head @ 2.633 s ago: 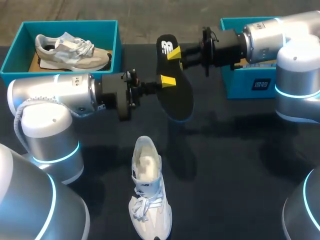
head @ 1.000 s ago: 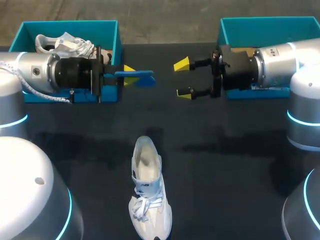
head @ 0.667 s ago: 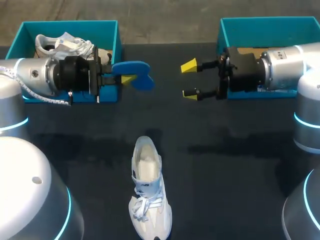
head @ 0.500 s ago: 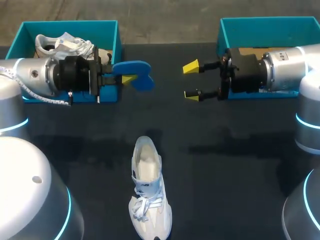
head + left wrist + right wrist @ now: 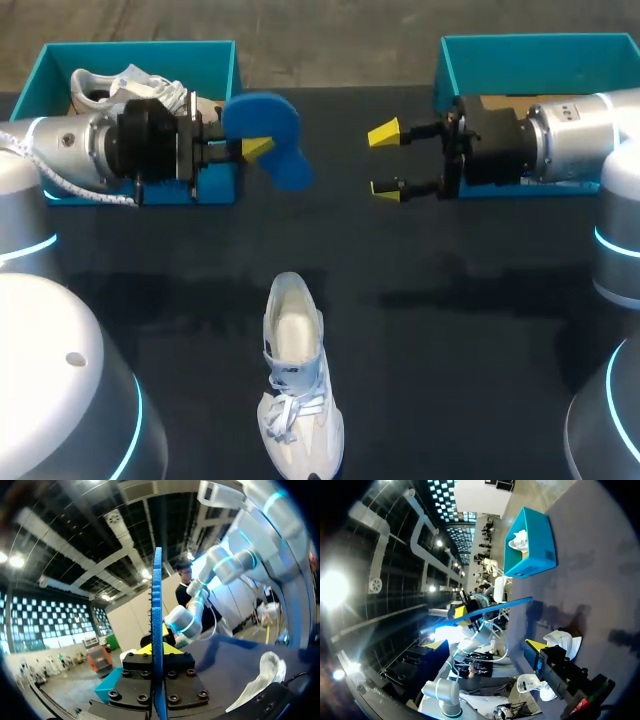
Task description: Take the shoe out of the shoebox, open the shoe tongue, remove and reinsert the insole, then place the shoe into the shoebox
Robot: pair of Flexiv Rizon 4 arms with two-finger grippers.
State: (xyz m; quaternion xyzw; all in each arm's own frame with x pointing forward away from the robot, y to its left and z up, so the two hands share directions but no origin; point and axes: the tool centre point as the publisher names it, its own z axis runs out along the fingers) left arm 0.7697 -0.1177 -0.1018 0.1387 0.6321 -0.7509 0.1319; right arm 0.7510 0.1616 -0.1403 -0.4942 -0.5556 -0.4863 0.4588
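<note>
Head view, and the left claw [image 5: 255, 148] is clamped on the blue foam insole [image 5: 270, 120], holding it in the air above the dark tabletop [image 5: 480, 330], just to the right of the teal shoebox [image 5: 140, 48] on that side. It's held clear of the shoe, I'd judge, so it can be steered back in. Left wrist view shows that insole edge-on, pinched from both sides. The right claw [image 5: 388, 160] hangs facing it, jaws spread, nothing in them, likely poised to help. The pale lace-up sneaker [image 5: 293, 390] lies on the tabletop well below them, its opening turned towards the claws, ready to receive the insole.
</note>
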